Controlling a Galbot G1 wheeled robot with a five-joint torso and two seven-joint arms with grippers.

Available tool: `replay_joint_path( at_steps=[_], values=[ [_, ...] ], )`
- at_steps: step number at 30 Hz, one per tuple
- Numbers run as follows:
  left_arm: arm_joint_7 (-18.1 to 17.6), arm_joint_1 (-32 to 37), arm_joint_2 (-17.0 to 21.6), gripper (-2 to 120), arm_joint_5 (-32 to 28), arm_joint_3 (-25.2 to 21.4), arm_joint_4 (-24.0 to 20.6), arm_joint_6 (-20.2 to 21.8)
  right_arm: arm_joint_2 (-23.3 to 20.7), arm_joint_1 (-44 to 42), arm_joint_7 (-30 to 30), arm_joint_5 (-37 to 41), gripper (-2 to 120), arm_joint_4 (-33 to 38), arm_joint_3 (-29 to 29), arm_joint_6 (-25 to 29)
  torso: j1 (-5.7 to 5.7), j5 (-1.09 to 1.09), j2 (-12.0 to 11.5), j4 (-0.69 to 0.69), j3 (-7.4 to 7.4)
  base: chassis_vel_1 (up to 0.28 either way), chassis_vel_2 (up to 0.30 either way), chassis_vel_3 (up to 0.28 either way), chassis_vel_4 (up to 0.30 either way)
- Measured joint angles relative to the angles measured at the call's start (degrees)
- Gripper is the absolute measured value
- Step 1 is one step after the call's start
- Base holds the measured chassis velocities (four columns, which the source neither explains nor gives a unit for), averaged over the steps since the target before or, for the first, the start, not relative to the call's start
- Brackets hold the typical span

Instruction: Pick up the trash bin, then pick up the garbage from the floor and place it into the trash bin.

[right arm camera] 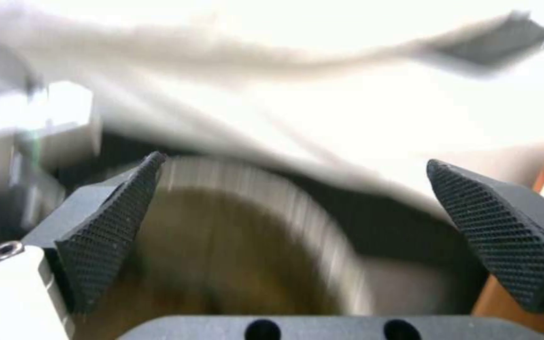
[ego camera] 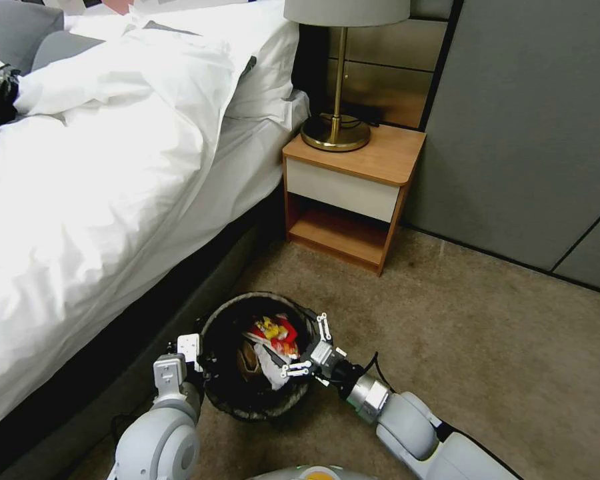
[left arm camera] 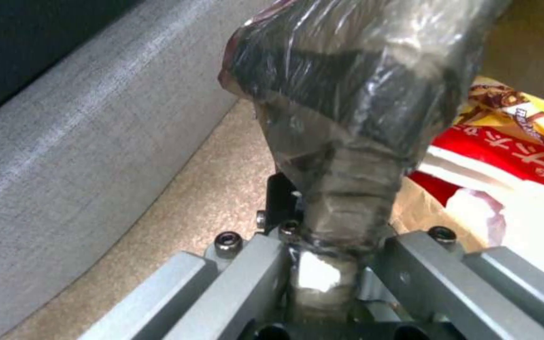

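Observation:
The trash bin [ego camera: 259, 405], round with a dark liner over its rim, hangs just above the carpet beside the bed base. My left gripper [ego camera: 197, 353] is shut on its left rim; in the left wrist view the fingers [left arm camera: 241, 283] clamp the liner-wrapped rim [left arm camera: 347, 94]. Garbage lies inside the bin: a red-and-yellow wrapper [ego camera: 277, 333] [left arm camera: 505, 151], brown paper [ego camera: 249, 360] and white tissue [ego camera: 270, 373]. My right gripper [ego camera: 305, 347] hovers open over the bin's right side with nothing between its pads [right arm camera: 105, 236]. The right wrist view shows the blurred bin rim [right arm camera: 284, 189] beyond them.
The bed with its white duvet [ego camera: 113, 167] and dark base [ego camera: 147, 313] runs along the left. A wooden nightstand [ego camera: 353, 193] with a brass lamp [ego camera: 337, 127] stands ahead. Grey wall panels [ego camera: 527, 133] close the right. Open carpet [ego camera: 480, 347] lies to the right.

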Motion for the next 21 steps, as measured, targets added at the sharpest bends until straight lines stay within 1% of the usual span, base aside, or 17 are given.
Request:
replay_joint_path(
  at_steps=[2,3,4,5,7,8,9,10,11,12,13,15,16,17,18,20,21],
  values=[
    [0.3,0.4,0.2,0,0.5,0.0,-0.1,0.4,0.3,-0.1,1.3,0.2,100,4.1,0.3,-0.5,0.0,0.0,0.0,-0.01,0.0,0.0,0.0,0.0,0.0],
    [0.3,0.4,0.2,0,0.5,0.0,-0.1,0.4,0.3,-0.1,1.3,0.2,100,4.1,0.3,-0.5,0.0,0.0,0.0,-0.01,0.0,0.0,0.0,0.0,0.0],
    [0.3,0.6,0.4,0,0.9,0.0,-0.1,0.6,1.1,-0.1,2.3,0.6,100,7.3,1.0,-1.1,0.0,0.0,0.0,0.0,0.0,0.0,0.0,0.0,0.0],
    [0.4,0.8,0.4,0,1.1,0.0,-0.1,0.7,1.6,-0.2,3.1,0.7,100,8.7,1.5,-1.5,0.0,0.0,0.0,0.0,0.0,0.0,0.0,0.0,0.0],
    [0.4,0.8,0.4,0,1.1,0.0,-0.1,0.7,1.6,-0.2,3.1,0.7,100,8.7,1.5,-1.5,0.0,0.0,0.0,0.0,0.0,0.0,0.0,0.0,0.0],
    [0.7,1.3,0.4,0,1.9,-0.1,-0.1,0.7,4.2,-1.1,6.7,1.0,100,13.0,3.7,-3.2,0.0,-0.01,0.0,0.02,0.0,0.0,0.0,0.0,0.0],
    [0.8,1.6,0.4,0,2.5,-0.1,0.0,0.6,5.2,-2.1,8.7,1.1,100,14.7,5.1,-4.1,0.0,0.0,0.0,0.0,0.0,0.0,0.0,0.0,0.0],
    [1.1,1.9,0.4,0,3.1,-0.2,0.1,0.4,6.2,-3.6,11.0,1.2,100,16.3,6.9,-4.7,0.0,0.0,0.0,0.02,0.0,0.0,0.0,0.0,0.0],
    [1.1,1.9,0.4,0,3.1,-0.2,0.1,0.4,6.2,-3.6,11.0,1.2,100,16.3,6.9,-4.7,0.0,0.0,0.0,0.02,0.0,0.0,0.0,0.0,0.0],
    [1.4,2.2,0.4,0,3.8,-0.2,0.2,0.0,6.8,-6.0,13.3,1.3,100,17.3,8.8,-5.3,0.0,0.0,0.0,0.0,0.0,0.0,0.0,0.0,0.0],
    [1.4,2.2,0.4,0,3.8,-0.2,0.2,0.0,6.8,-6.0,13.3,1.3,100,17.3,8.8,-5.3,0.0,0.0,0.0,0.0,0.0,0.0,0.0,0.0,0.0],
    [1.7,2.5,0.4,0,4.3,-0.3,0.4,-0.4,7.3,-10.1,15.9,0.9,100,18.3,11.9,-5.8,0.0,0.0,0.0,-0.02,0.0,0.0,0.0,0.0,0.0],
    [1.7,2.5,0.4,0,4.3,-0.3,0.4,-0.4,7.3,-10.1,15.9,0.9,100,18.3,11.9,-5.8,0.0,0.0,0.0,-0.02,0.0,0.0,0.0,0.0,0.0],
    [1.9,2.7,0.6,0,4.5,-0.4,0.5,-0.7,7.7,-13.3,17.2,0.2,100,18.7,14.5,-6.0,0.0,0.01,0.0,-0.02,0.0,0.0,0.0,0.0,0.0],
    [2.0,3.0,0.7,0,4.5,-0.5,0.5,-0.8,8.0,-16.1,17.9,-0.5,100,18.8,16.8,-5.7,0.0,0.01,0.0,-0.01,0.0,0.0,0.0,0.0,0.0],
    [2.0,3.1,0.8,0,4.5,-0.5,0.5,-0.9,8.2,-17.5,18.1,-0.9,100,18.6,17.8,-5.2,0.0,0.0,0.0,-0.02,0.0,0.0,0.0,0.0,0.0],
    [2.0,3.2,0.8,0,4.5,-0.5,0.5,-0.9,8.9,-20.1,18.3,-1.5,100,17.4,20.0,-3.1,0.0,0.01,0.0,-0.01,0.0,0.0,0.0,0.0,0.0]
  ],
)
